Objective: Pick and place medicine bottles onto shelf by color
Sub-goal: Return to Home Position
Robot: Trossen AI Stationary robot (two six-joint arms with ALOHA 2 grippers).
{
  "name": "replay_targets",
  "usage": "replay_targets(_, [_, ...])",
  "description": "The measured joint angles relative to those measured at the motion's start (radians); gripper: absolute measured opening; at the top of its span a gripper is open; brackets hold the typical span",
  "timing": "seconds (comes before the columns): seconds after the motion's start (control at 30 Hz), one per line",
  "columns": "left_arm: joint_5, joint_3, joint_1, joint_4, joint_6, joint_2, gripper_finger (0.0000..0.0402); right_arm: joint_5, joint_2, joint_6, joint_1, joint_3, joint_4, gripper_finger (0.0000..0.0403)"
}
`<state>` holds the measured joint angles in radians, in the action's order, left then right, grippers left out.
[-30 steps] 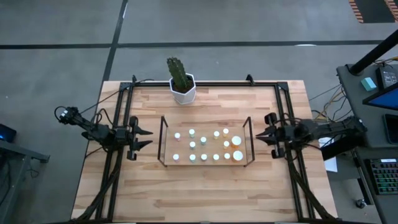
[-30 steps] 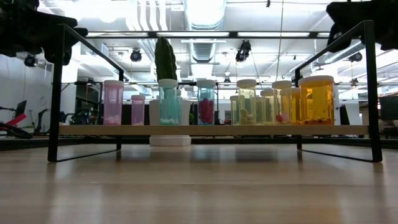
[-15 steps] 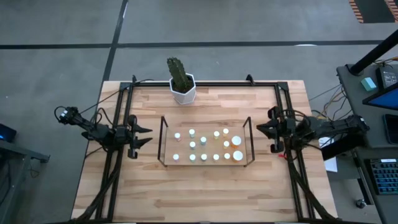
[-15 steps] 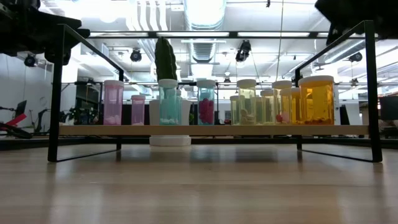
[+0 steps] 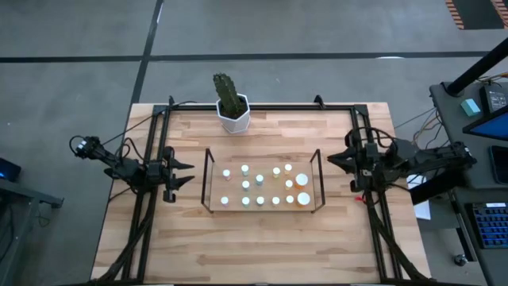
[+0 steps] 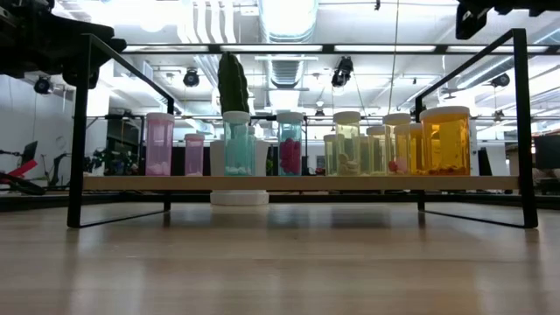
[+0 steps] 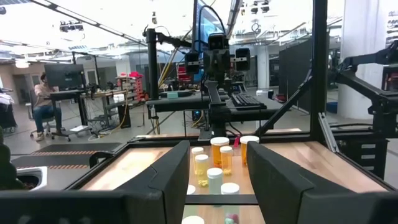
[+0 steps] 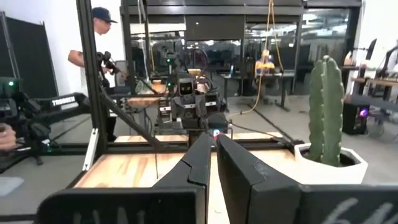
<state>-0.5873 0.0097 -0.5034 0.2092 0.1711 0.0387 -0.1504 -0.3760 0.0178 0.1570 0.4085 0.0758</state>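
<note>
The medicine bottles (image 5: 262,185), with white caps, stand in three rows on the shelf (image 5: 211,181), a dark wire rack with a light wood base at mid-table. In the low view they run from pink (image 6: 159,144) through teal (image 6: 236,144) and yellowish (image 6: 346,144) to orange (image 6: 445,140). My left gripper (image 5: 187,175) hovers open just left of the shelf with nothing between its fingers; its wrist view looks along the bottles (image 7: 219,152). My right gripper (image 5: 330,161) is shut and empty, raised just right of the shelf, and its fingers (image 8: 205,155) point level toward the shelf.
A cactus in a white hexagonal pot (image 5: 232,105) stands at the table's far edge behind the shelf. A black frame (image 5: 151,151) edges the table on both sides and at the far edge. Bare wood (image 5: 262,246) lies near the front edge. A person (image 8: 93,43) stands beyond the table.
My right gripper has risen beside the shelf's right end, tipping from slanting down to about level, and has stayed shut. The bottles and the shelf have kept their places.
</note>
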Motion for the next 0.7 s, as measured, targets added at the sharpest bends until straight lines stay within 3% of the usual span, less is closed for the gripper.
replay_targets(0.17, [0.000, -0.001, 0.000, -0.001, 0.000, 0.001, 0.0143, 0.036, 0.002, 0.014, 0.002, -0.027, -0.011, 0.0018])
replay_targets(0.47, [-0.002, -0.001, 0.000, 0.000, 0.036, 0.000, 0.0143, 0.057, 0.003, 0.134, 0.002, -0.206, 0.403, 0.0018])
replay_targets(0.7, [-0.006, -0.002, 0.000, 0.000, 0.046, 0.002, 0.0143, 0.074, 0.003, 0.224, 0.002, -0.356, 0.622, 0.0017])
